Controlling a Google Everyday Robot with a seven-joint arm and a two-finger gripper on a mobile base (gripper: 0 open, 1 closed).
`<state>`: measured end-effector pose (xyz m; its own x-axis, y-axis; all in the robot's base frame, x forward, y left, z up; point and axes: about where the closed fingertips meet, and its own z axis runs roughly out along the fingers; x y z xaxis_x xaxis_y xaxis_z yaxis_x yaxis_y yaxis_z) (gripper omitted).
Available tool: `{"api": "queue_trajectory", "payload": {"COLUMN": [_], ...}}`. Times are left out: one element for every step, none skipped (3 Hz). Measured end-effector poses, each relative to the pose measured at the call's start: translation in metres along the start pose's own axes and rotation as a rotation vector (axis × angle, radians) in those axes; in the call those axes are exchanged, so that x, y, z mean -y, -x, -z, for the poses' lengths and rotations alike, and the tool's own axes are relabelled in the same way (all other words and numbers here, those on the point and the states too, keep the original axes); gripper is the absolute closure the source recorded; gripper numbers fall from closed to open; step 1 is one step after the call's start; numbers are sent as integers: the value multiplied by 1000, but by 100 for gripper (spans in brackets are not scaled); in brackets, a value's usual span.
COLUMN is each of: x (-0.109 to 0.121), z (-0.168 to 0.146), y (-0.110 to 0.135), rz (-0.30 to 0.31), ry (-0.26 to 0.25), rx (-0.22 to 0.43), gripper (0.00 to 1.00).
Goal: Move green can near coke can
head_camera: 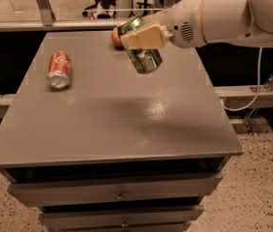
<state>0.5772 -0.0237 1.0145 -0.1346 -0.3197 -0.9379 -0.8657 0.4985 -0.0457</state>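
The hand (pixel 140 38) hangs in the air to the right of the coke can (pixel 59 69) and a little farther back. It is clamped across the green can (pixel 147 62), which it holds tilted and clear of the tabletop (pixel 112 129). One beige finger (pixel 144 36) shows, lying across the near side of the green can's upper half; the other is partly hidden behind it. That finger covers much of the label, so the markings cannot be read. The can's lower silver end faces down toward the camera, and a strip of its top rim shows above the finger. The coke can lies on its side on the tabletop, well apart from the green can, with one silver end turned to the camera and white script along its red side. To the right of the coke can and farther back sits a red apple (pixel 115 37), mostly hidden by the hand and the green can, so only its left edge shows. The white arm (pixel 214 16) reaches in from far to the coke can's right and is cut off by the picture's edge. Below the coke can, under the tabletop's front edge, are grey drawers (pixel 117 193), the lowest cut off at the bottom.
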Motion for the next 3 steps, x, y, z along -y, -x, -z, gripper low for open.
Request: {"api": "queue_trajectory", "payload": {"x": [20, 26, 18], "z": [-15, -43, -77], "y": [29, 44, 43], "rz": [-9, 9, 49], "ry": [5, 8, 22], "rx": [192, 313, 360], "gripper": [100, 100, 100]}}
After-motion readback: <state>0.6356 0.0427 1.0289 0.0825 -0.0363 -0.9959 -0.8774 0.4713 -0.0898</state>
